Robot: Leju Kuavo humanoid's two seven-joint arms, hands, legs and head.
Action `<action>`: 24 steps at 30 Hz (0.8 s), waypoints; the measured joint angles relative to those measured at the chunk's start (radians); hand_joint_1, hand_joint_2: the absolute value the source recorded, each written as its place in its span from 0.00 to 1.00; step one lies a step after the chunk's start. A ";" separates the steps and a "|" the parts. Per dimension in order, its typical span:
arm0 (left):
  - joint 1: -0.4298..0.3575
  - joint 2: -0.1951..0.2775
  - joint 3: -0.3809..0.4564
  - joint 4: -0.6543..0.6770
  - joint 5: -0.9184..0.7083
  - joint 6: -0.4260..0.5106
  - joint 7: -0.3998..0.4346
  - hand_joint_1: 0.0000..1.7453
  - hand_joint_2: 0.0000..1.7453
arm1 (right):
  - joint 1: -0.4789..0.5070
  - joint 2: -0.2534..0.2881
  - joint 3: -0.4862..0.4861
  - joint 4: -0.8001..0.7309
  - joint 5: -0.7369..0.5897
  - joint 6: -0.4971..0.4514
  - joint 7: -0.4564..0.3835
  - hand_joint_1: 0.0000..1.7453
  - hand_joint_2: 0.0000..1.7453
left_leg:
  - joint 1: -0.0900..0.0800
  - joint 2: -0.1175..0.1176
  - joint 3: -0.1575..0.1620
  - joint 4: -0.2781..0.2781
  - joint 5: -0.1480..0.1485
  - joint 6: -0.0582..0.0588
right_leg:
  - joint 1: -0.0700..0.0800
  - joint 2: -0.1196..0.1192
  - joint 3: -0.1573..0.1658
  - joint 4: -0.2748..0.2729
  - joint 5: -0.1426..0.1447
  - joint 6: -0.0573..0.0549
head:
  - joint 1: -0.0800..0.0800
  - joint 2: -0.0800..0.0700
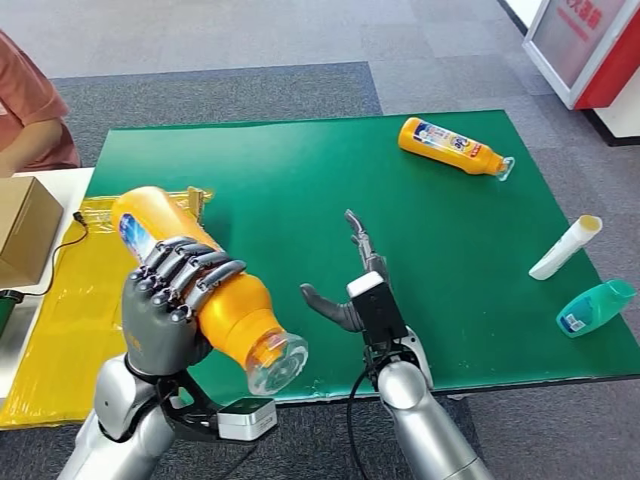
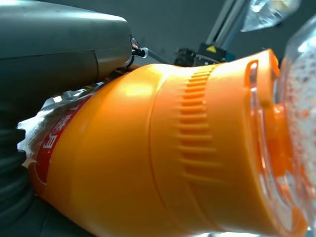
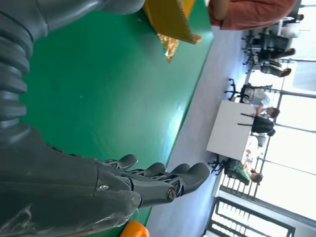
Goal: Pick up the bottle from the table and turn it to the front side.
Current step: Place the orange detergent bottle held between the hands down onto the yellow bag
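Above the near left edge of the green table (image 1: 317, 170), the left hand (image 1: 170, 300) grips one large orange bottle (image 1: 226, 300), its dark fingers (image 1: 189, 270) wrapped over the body. The bottle is clear of the surface and tilted, its clear cap (image 1: 278, 362) pointing toward the robot and down, its base up and away. In the left wrist view the same bottle (image 2: 149, 163) shows a ribbed orange shoulder and part of a red and white label near the hand.

The right hand (image 1: 355, 290) hovers over the middle of the table, empty, with its fingers stretched forward and its thumb out to the side; in the right wrist view its fingers (image 3: 164, 180) lie straight above the green surface.

Three more containers lie on their sides on the table: a second orange bottle (image 1: 451, 146) near the far edge, a white tube (image 1: 566, 247) at the right edge, and a teal bottle (image 1: 596, 307) just nearer than the tube.

On the left end of the table lies one yellow sheet (image 1: 68, 310), and left of the table one cardboard box (image 1: 23, 235). A person's pink sleeve (image 1: 26, 105) shows at the far left.
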 joint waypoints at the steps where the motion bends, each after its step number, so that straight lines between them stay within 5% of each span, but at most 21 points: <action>1: 0.014 -0.008 0.021 0.000 -0.088 0.002 0.023 1.00 1.00 | 0.002 -0.002 -0.009 -0.018 -0.014 0.003 -0.001 0.00 1.00 | 0.000 0.000 0.000 0.000 0.000 0.000 | 0.000 0.000 0.000 0.000 0.000 0.000 | 0.000 0.000; 4: 0.042 -0.010 0.075 0.001 -0.272 0.004 0.133 1.00 1.00 | 0.010 -0.011 -0.032 -0.080 -0.041 0.003 -0.007 0.00 1.00 | 0.000 0.000 0.000 0.000 0.000 0.000 | 0.000 0.000 0.000 0.000 0.000 0.000 | 0.000 0.000; 9: 0.052 0.025 0.134 0.033 -0.304 0.004 0.261 1.00 1.00 | 0.033 -0.025 -0.052 -0.175 -0.058 0.000 -0.014 0.00 1.00 | 0.000 0.000 0.000 0.000 0.000 -0.001 | 0.000 0.000 0.000 0.000 0.000 -0.001 | 0.000 0.000; 16: 0.049 0.070 0.174 0.152 -0.303 0.002 0.314 1.00 1.00 | 0.055 -0.036 -0.059 -0.262 -0.067 0.005 -0.017 0.00 1.00 | 0.000 0.000 0.000 0.000 0.000 -0.001 | 0.000 0.000 -0.001 0.000 0.000 -0.001 | 0.000 0.000; 24: -0.019 0.118 0.181 0.466 -0.208 -0.067 0.310 1.00 1.00 | 0.068 -0.058 -0.059 -0.332 -0.082 0.052 -0.029 0.00 1.00 | 0.000 0.000 0.000 0.000 0.000 -0.001 | 0.000 0.000 -0.001 0.000 0.000 -0.001 | 0.000 0.000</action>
